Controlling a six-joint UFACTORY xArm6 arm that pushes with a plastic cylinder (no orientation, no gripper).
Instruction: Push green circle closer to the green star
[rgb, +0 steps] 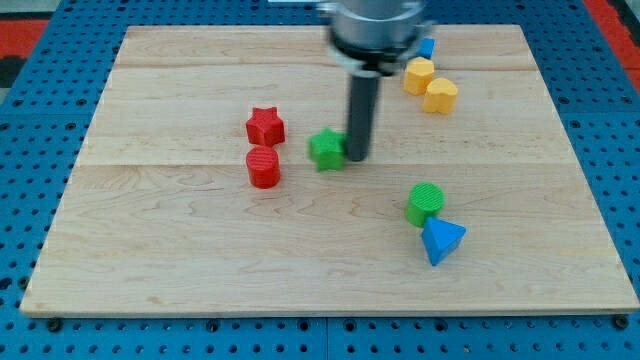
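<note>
The green circle (425, 203) is a short cylinder standing right of the board's middle, toward the view's bottom. The green star (326, 149) lies near the board's centre, up and to the left of the circle. My tip (357, 157) is the lower end of a dark rod that comes down from the view's top. It rests right beside the green star's right side, touching or nearly touching it. The tip is well up and left of the green circle.
A blue triangle (441, 241) touches the green circle's lower right. A red star (265, 126) and red cylinder (264, 166) sit left of the green star. Two yellow blocks (419, 74) (441, 95) and a small blue block (428, 47) lie at the top right.
</note>
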